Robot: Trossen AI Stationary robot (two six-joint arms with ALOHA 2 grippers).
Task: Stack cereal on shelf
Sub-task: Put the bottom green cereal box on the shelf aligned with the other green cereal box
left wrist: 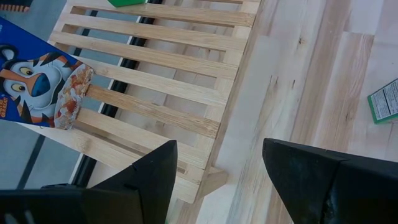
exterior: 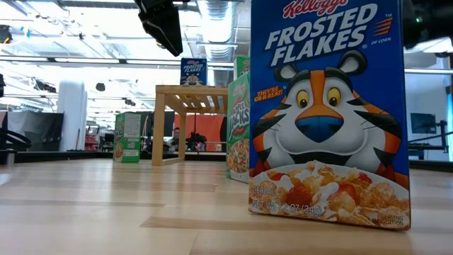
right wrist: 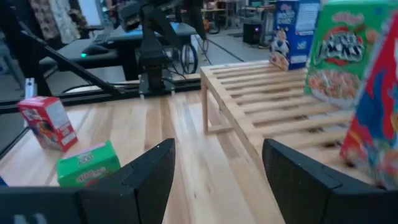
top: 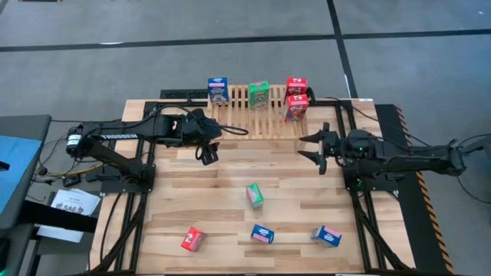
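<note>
Plank boards make up the table (top: 230,199), which stands on a grey floor, and the boxes on it sort into a placed group and a waiting group. At the left, the left claw (top: 209,152) hangs empty with its fingers parted, just in front of the shelf's (top: 253,123) near left corner, probably between trips. On that slatted rack at the table's far edge stand a blue box (top: 218,90), a green box (top: 259,94) and two red boxes (top: 296,85) (one in front of the other, toward the right end), all upright, apparently so their printed fronts show. Nearer the front edge, four more lie scattered well apart: a red one (top: 192,239), a green one (top: 255,195), a blue one (top: 262,234) and another blue one (top: 327,236), likely awaiting pickup. At the right, the right claw (top: 317,146) also hovers spread and empty, just off the shelf's right end.
</note>
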